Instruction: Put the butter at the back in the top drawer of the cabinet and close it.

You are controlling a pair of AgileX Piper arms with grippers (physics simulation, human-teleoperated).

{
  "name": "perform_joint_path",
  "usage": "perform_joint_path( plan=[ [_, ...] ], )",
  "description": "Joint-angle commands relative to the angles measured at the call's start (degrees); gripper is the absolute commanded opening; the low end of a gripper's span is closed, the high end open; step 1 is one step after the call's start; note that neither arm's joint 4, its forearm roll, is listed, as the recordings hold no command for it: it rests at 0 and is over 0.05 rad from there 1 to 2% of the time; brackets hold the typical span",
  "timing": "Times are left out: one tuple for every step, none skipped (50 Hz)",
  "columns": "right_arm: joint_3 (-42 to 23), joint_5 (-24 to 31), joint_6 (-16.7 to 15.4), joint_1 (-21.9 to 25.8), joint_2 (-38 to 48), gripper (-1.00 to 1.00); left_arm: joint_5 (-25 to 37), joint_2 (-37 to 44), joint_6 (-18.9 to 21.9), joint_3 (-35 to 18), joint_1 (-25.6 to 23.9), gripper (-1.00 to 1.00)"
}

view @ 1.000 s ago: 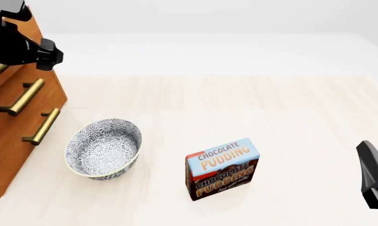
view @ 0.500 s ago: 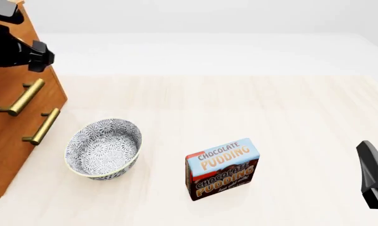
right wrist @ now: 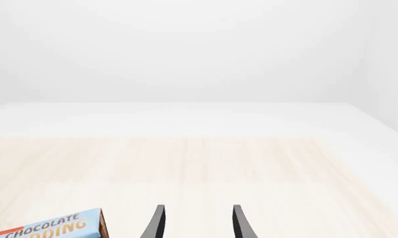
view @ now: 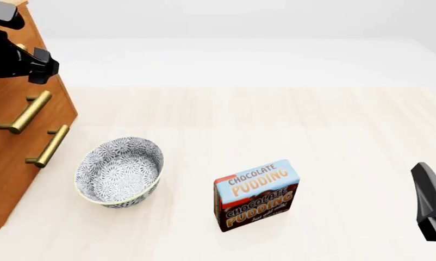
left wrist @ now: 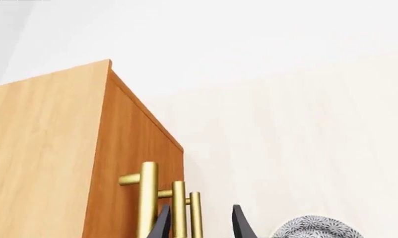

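Visibly brown cabinet [view: 15, 125], brass handles [view: 26, 111]

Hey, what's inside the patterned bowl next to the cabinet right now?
The front view shows only the patterned bowl's own inner surface, nothing in it. The near inner wall is hidden behind its rim, so a small item there cannot be ruled out. No butter is visible.

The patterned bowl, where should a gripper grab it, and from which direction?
Probably the rim on its right side, coming straight down with one finger inside the wall and one outside. The bowl sits upright and open, looks too rounded to clamp across, and that side faces away from the cabinet.
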Motion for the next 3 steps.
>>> perform_joint_path(
  plan=[
    [0.0, 0.0, 0.0, 0.0, 0.0, 1.0, 0.4, -0.4, -2.1, 1.2, 2.2, 1.0],
    [0.0, 0.0, 0.0, 0.0, 0.0, 1.0, 0.5, -0.8, -2.0, 1.2, 2.2, 1.0],
    [0.0, 0.0, 0.0, 0.0, 0.0, 1.0, 0.5, -0.8, -2.0, 1.2, 2.2, 1.0]
  ],
)
